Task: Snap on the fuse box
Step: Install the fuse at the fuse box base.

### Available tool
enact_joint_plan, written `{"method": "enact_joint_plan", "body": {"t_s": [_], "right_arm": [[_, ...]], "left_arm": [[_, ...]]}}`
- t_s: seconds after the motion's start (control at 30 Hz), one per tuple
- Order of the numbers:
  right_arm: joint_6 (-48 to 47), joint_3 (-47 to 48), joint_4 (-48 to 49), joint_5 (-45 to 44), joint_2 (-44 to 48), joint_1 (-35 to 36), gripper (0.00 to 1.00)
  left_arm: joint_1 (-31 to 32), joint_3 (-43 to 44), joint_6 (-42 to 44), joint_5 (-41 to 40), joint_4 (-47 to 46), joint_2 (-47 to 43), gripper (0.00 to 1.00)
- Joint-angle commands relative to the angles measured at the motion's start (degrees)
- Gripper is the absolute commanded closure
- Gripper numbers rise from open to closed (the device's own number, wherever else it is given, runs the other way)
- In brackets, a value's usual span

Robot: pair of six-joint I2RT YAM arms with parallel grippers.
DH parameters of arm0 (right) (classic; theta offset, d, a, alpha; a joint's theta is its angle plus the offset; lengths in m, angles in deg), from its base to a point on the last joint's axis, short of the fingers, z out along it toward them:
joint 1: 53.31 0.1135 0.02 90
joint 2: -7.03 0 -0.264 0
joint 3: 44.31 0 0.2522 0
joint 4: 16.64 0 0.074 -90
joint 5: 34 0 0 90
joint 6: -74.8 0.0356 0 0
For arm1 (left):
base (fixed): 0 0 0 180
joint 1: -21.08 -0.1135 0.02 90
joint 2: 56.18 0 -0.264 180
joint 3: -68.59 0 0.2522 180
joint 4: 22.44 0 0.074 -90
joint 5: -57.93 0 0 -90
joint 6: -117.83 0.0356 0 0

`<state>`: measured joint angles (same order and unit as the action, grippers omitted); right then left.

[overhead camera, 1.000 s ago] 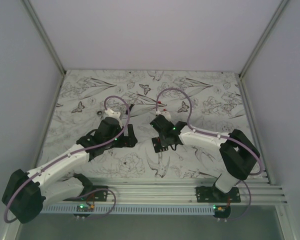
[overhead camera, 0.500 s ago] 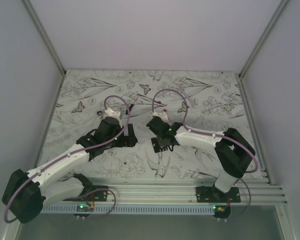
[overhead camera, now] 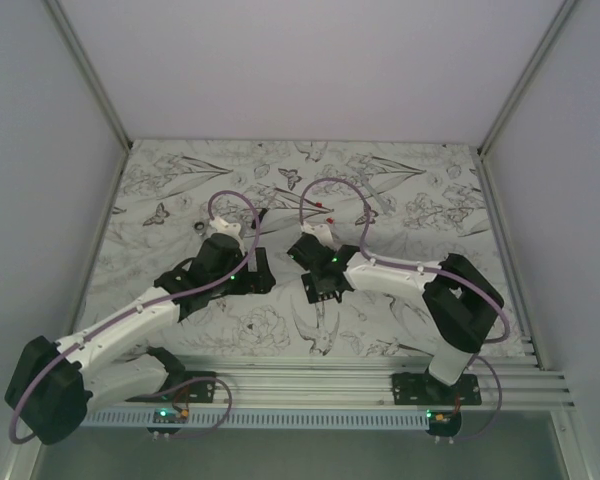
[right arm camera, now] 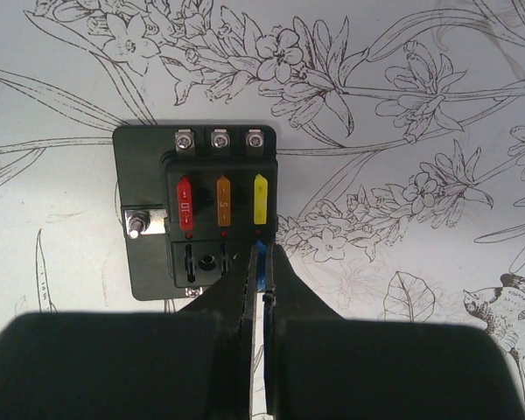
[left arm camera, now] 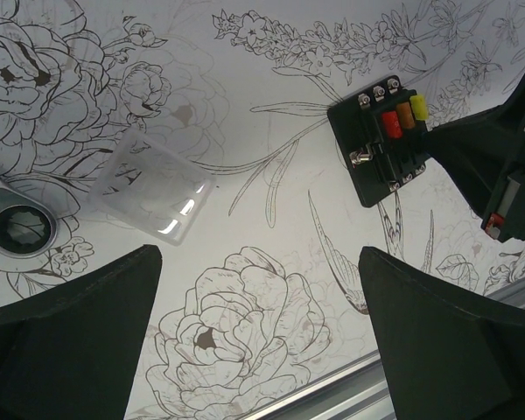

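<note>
The fuse box (right arm camera: 197, 223) is a black block flat on the flower-print table, with red, orange and yellow fuses in its top row. It also shows in the left wrist view (left arm camera: 381, 149) and the top view (overhead camera: 320, 290). My right gripper (right arm camera: 261, 259) is shut on a small blue fuse (right arm camera: 261, 265) and holds it at the box's lower right slot, below the yellow fuse. My left gripper (left arm camera: 258, 332) is open and empty, hovering over bare table to the left of the box (overhead camera: 258, 272).
A clear plastic cover (left arm camera: 153, 188) lies on the table left of the fuse box. A metal ring-shaped part (left arm camera: 17, 229) lies farther left. The table's metal front rail (left arm camera: 350, 385) runs close below my left gripper.
My right arm has shifted a little to the left and away from the base, still over the fuse box. My left arm has not moved.
</note>
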<state>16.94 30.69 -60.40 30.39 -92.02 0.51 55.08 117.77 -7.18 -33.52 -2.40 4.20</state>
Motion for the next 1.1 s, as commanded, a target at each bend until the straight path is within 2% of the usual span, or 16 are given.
{"method": "enact_joint_plan", "body": {"t_s": [0.0, 0.37, 0.6, 0.77, 0.8, 0.97, 1.07], "right_arm": [[1.3, -2.5, -1.4, 3.4, -6.0, 0.2, 1.0], [3.1, -16.0, 4.8, 13.3, -2.9, -2.9, 1.0], [2.0, -13.8, 3.5, 10.6, -4.4, -2.9, 1.0], [-0.6, -8.0, 1.9, 9.2, -0.4, -2.8, 1.0], [-1.1, -6.7, 1.4, 8.7, 0.5, -2.8, 0.98], [-4.7, -0.1, -0.1, 7.1, 2.8, -2.8, 0.68], [-6.6, 2.3, 0.6, 6.9, 4.6, -2.8, 0.6]], "left_arm": [[-0.4, 1.5, -0.7, -0.2, 1.4, 0.8, 0.0], [-0.4, 1.6, -1.1, 0.0, 1.4, 0.9, 0.0], [-0.4, 1.6, -1.5, 0.4, 1.4, 0.7, 0.0], [-0.5, 1.2, -1.5, 0.2, 1.4, 0.4, 0.0], [-0.4, 1.3, -1.4, 0.1, 1.4, 0.3, 0.0], [-0.4, 1.3, -1.4, 0.1, 1.4, 0.3, 0.0], [-0.4, 1.2, -1.2, -0.1, 1.5, 0.2, 0.0]]}}
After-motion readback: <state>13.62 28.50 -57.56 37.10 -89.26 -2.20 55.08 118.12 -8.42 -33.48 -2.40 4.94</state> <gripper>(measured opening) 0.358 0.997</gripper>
